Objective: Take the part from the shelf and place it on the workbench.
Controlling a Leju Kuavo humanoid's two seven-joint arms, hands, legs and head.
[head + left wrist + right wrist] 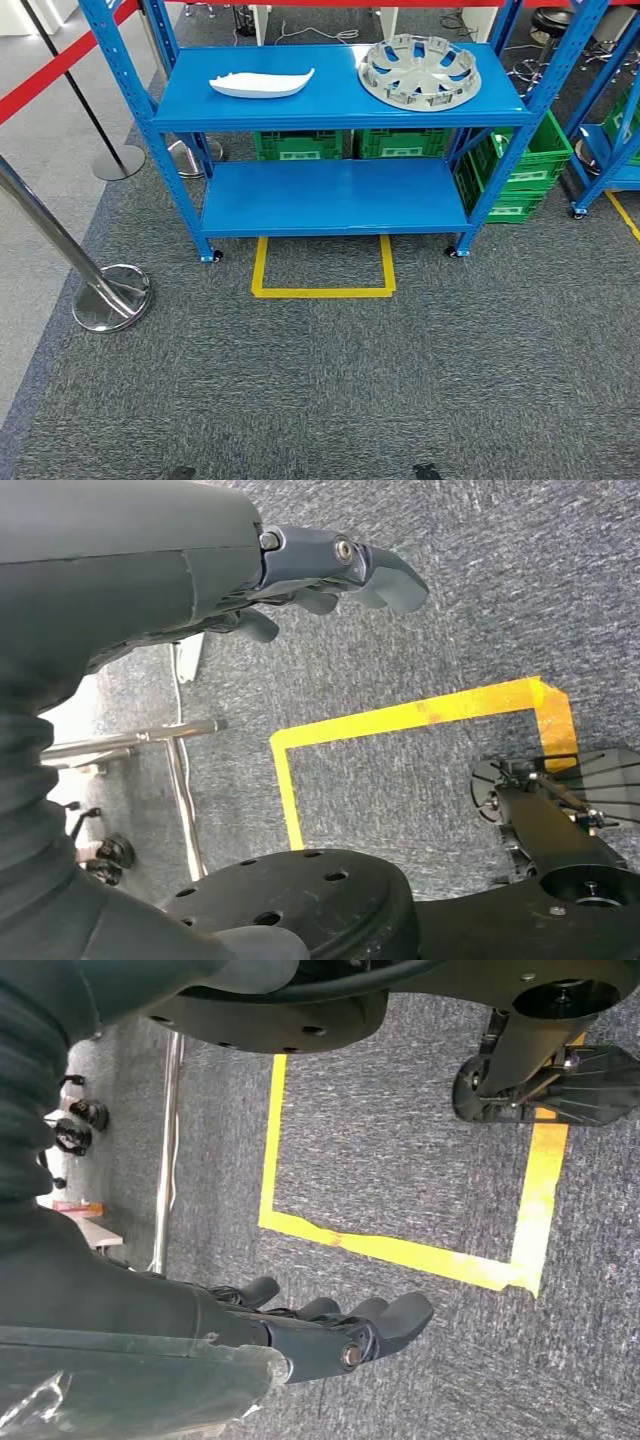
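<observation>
Grey carpet [324,390] is faced, both arms hanging, left robot hand [332,575] and right robot hand [340,1325] empty; an approach is needed toward the white part [260,84] on the shelf [332,200].

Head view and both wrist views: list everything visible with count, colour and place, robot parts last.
Shelf: one, blue, two tiers, ahead on carpet.
Trim part: one, white, top tier, left side.
Wheel cover: one, grey, top tier, right side.
Crates: several, green, behind and to the right of the shelf.
Floor tape: yellow outline, before the shelf.
Barrier post: chrome, on the left.
Left hand: empty, above carpet.
Right hand: empty, above carpet.
</observation>
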